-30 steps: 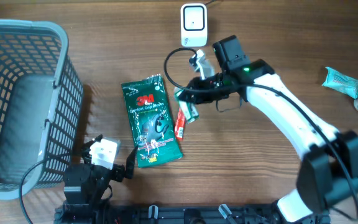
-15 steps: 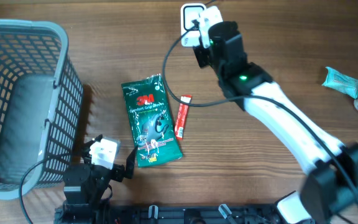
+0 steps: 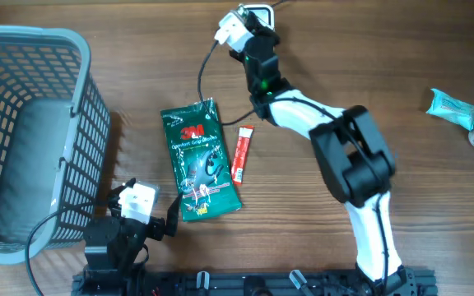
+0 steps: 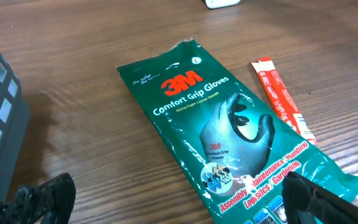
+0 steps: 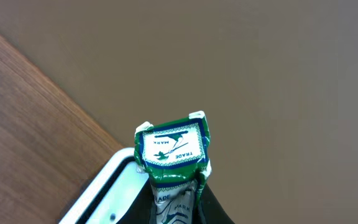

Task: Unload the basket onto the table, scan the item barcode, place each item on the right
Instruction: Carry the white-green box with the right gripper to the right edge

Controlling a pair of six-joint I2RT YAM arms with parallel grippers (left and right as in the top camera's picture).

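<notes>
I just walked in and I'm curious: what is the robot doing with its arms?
The right gripper is shut on a small green-and-white packet, holding it at the white scanner by the table's far edge. The left gripper is open and holds nothing, near the green gloves packet. A red sachet lies beside the gloves.

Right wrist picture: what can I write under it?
Green-and-white packet pinched in the right gripper, near the white scanner.
</notes>
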